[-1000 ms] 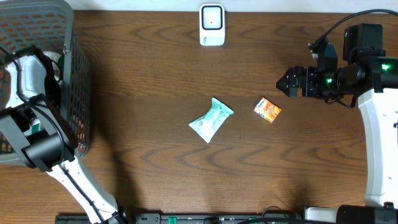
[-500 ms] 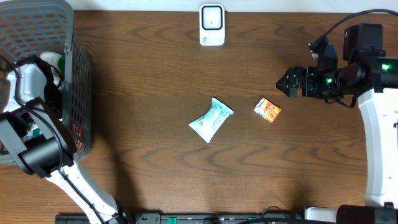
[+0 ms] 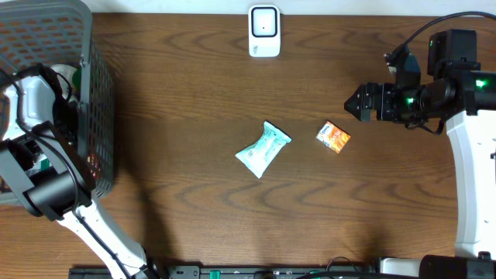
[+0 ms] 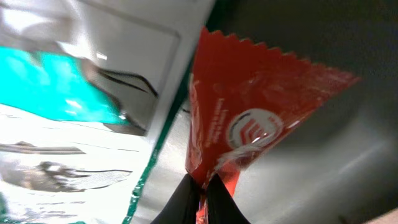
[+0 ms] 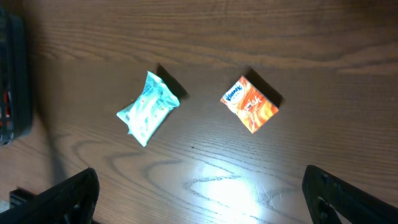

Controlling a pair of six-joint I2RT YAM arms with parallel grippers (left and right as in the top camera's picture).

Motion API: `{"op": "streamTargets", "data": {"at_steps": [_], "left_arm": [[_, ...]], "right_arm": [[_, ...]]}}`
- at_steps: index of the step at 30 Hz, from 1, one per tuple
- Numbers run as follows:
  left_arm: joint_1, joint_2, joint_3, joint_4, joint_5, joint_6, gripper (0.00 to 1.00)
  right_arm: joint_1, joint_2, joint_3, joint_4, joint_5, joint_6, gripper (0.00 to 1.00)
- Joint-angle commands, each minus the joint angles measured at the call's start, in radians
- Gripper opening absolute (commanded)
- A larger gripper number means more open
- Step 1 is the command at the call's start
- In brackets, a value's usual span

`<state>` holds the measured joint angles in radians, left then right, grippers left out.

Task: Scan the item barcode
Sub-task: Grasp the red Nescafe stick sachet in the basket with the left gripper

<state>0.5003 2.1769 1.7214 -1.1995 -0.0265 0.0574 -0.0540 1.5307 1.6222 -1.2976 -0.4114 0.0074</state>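
Down inside the grey basket (image 3: 46,31), my left gripper (image 4: 200,194) is shut on the lower edge of a red foil packet (image 4: 249,118) with a zigzag top edge. From overhead the left arm (image 3: 35,101) reaches into the basket and hides the packet. The white barcode scanner (image 3: 264,31) stands at the table's back edge. My right gripper (image 3: 358,102) hovers open over the table's right side, its fingers wide apart (image 5: 199,186) with nothing between them.
A teal wipes packet (image 3: 263,149) (image 5: 147,107) and a small orange tissue pack (image 3: 334,137) (image 5: 250,104) lie mid-table. A white and teal package (image 4: 74,93) sits beside the red packet in the basket.
My left gripper closed its jaws on the red packet inside the basket, and the left arm shifted slightly. The right arm stayed still.
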Motion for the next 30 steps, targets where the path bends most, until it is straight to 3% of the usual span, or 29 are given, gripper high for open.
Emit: {"op": "streamTargets", "data": {"at_steps": [1,7,14,15,17,19,30], "left_arm": [[0.005,-0.055,0.061,-0.003,-0.01,-0.037,0.07],[0.005,-0.197,0.064,0.04,-0.011,-0.093,0.07],[0.002,-0.204,0.045,0.028,-0.002,-0.13,0.07],[0.002,-0.204,0.035,0.038,-0.003,-0.146,0.17],[0.002,-0.204,0.013,0.068,-0.003,-0.15,0.48],[0.002,-0.203,-0.024,0.105,-0.003,-0.149,0.56],[-0.005,-0.203,-0.283,0.379,0.075,-0.148,0.58]], "right_arm": [[0.002,-0.001,0.018,-0.001,-0.005,0.006,0.99],[0.002,-0.001,0.018,-0.001,-0.005,0.006,0.99],[0.002,-0.001,0.018,-0.001,-0.005,0.006,0.99],[0.002,-0.001,0.018,-0.001,-0.005,0.006,0.99],[0.002,-0.001,0.018,-0.001,-0.005,0.006,0.99],[0.002,-0.001,0.018,-0.001,-0.005,0.006,0.99],[0.002,-0.001,0.018,-0.001,-0.005,0.006,0.99]]}}
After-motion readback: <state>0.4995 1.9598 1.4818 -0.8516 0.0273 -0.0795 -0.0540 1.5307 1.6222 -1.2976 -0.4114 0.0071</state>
